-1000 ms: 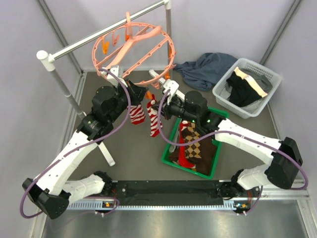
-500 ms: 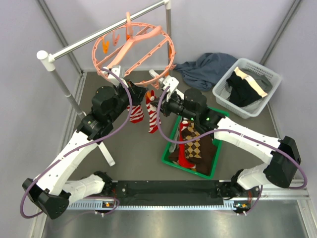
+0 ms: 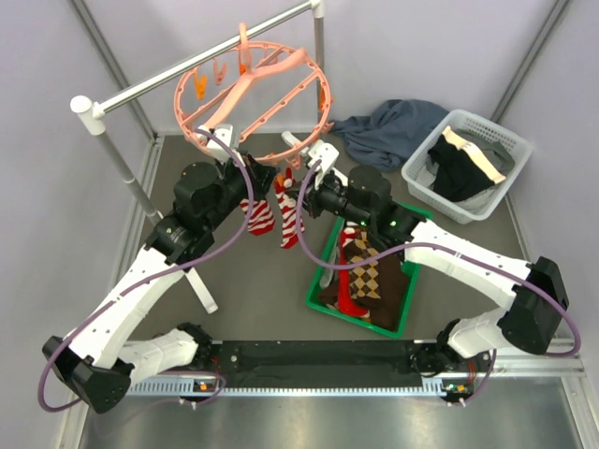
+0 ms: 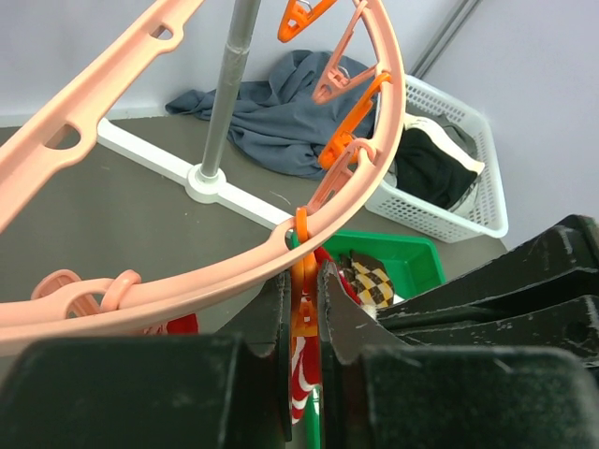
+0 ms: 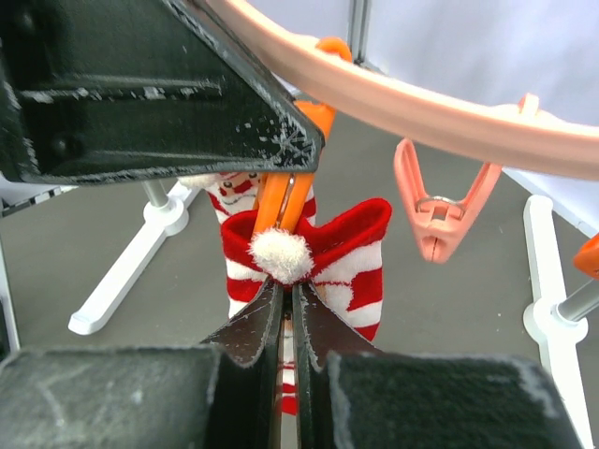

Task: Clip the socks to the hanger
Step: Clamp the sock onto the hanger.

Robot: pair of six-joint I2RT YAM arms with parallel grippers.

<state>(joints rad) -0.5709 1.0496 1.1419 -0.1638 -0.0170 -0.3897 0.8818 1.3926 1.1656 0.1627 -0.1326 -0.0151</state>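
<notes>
One red-and-white striped sock [image 5: 346, 271] hangs under the near rim of the hanger [image 4: 388, 103], between the two arms and well clear of the bench [image 3: 253, 281]. Right fingers [image 5: 253, 332] pinched narrow on its cuff, just below a white pompom [image 5: 279, 254]. Left fingers [image 4: 335, 313] closed to a slim gap, squeezing an orange clip [image 4: 303, 281] that dangles from the ring. Clip tips sit right at the cuff; whether they bite fabric yet, cannot tell.

Handling, as judged: sock is light, soft knit and limp. It folds and swings, with no stiffness to push against. Best hold is the doubled cuff edge, where the fabric is thickest and the clip needs it. Fuzzy pompom could foul the clip mouth. Clip is hard, smooth, sprung plastic, free to swivel on its loop; likely slips if squeezed off-centre.

Hanger: salmon plastic ring, flat band with slots, rigid but probably free to sway from its hook. More socks lie in the green tray [image 3: 365, 325], an argyle sock [image 3: 370, 276] on top, matte knit, crumpled.
</notes>
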